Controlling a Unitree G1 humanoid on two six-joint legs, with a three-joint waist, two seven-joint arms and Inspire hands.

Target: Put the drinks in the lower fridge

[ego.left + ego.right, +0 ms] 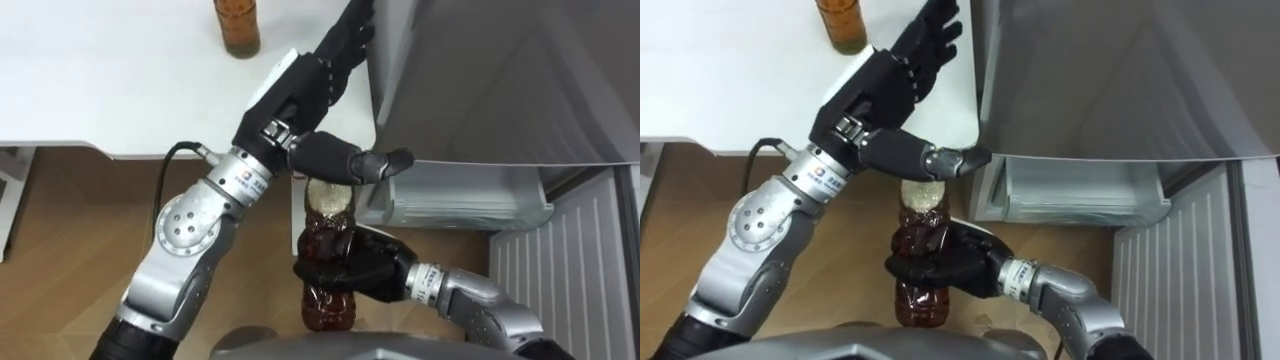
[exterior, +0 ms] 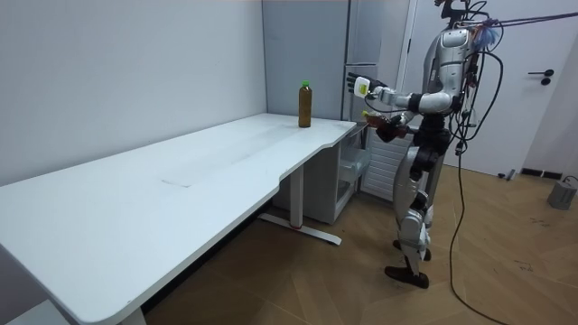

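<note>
**A:** What is sitting nearest?

**B:** The right robot hand (image 1: 350, 272) is wrapping its dark fingers round the waist of a bottle (image 1: 327, 232). It is holding the bottle tilted well over, low in front of the robot's body and above the wood-grain floor (image 1: 90, 230).

**A:** What is the bottle looking like?

**B:** It is glossy and see-through, bulging in knobbly rings, and it is carrying a brown drink with pale froth at the top.

**A:** And the other arm?

**B:** The left robot hand (image 1: 300, 95) is reaching forward with its fingers spread straight, gripping nothing. Its thumb is jutting sideways just above the cap. Its fingertips are lying at the edge of the smooth grey fridge (image 1: 500, 80); whether they are touching it, I cannot tell.

**A:** Anything under that grey panel?

**B:** A pale, translucent plastic shelf (image 1: 460, 195) with rounded corners is showing there.

**A:** Farther off?

**B:** A second bottle (image 1: 237, 25), brown too, is standing upright on the flat white bench (image 1: 100, 80), near the corner beside the fridge. In the room view the robot is standing upright at that end of the bench, facing the fridge.
</note>
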